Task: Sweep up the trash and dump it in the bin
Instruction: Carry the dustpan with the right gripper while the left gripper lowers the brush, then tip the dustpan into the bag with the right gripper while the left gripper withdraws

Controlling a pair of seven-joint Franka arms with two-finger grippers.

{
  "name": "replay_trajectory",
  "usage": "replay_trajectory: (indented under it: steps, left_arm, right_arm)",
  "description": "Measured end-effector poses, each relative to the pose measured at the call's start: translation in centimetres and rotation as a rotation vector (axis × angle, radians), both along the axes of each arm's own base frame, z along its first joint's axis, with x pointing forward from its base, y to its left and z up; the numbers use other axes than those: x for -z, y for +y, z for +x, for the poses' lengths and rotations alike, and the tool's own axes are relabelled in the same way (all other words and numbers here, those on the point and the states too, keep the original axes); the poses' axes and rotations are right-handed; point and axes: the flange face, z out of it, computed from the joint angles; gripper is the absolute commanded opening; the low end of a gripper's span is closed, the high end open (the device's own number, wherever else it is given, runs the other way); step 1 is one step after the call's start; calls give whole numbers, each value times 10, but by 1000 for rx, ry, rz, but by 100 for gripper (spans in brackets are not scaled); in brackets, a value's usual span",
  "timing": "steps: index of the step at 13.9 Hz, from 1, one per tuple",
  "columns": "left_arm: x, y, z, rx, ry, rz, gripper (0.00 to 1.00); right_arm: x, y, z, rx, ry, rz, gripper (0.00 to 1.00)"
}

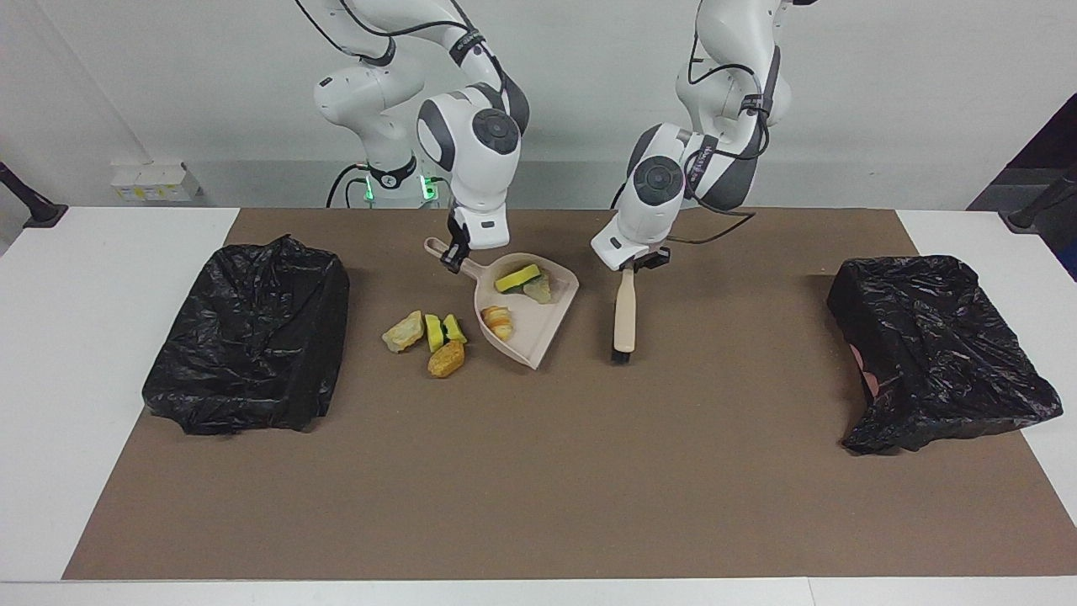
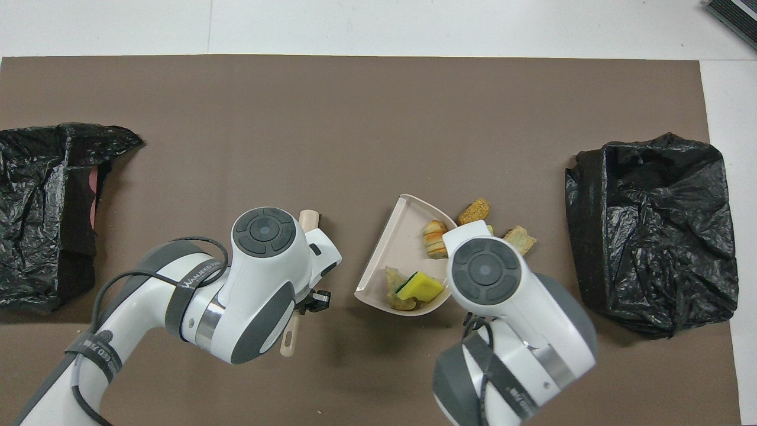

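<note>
Facing: dustpan [image 1: 528,313] handle clamped by right gripper [image 1: 455,252], brush [image 1: 623,313] handle by left gripper [image 1: 646,263]. Four trash pieces [image 1: 427,338] lie outside, beside the pan.

Overhead: three loaded pieces [image 2: 419,285] seen; spilling is risked if tilted early.

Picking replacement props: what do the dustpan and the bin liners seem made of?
The dustpan looks like smooth matte beige plastic: one moulded piece with a thin raised rim. The bin liners look like thin glossy black plastic film, crinkled and catching highlights.
</note>
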Motion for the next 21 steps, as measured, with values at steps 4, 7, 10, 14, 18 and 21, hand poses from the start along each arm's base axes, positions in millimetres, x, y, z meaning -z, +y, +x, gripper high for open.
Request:
replay_trajectory:
  steps: [4,7,10,14,18,21]
  left_arm:
    - [-5,-37,-24,-105,-51,37,0]
    - [-9,-71,-57,-133,-76,41,0]
    - [-4,-80,-71,-134,-59,27,9]
    - [14,-69,-78,-154,-62,17,60]
    - [13,-60,-78,-167,-58,21,100]
    - [5,-41,-53,-211,-63,16,100]
  right_arm:
    - [-83,-111,20,76,-24,54,0]
    - [-130,-218,22,117,-12,85,0]
    - [-141,-332,15,143,-16,98,0]
    - [-139,-428,7,88,-39,-68,0]
    - [-127,-445,26,-136,53,-284,0]
    - [-129,-404,47,-345,120,-457,0]
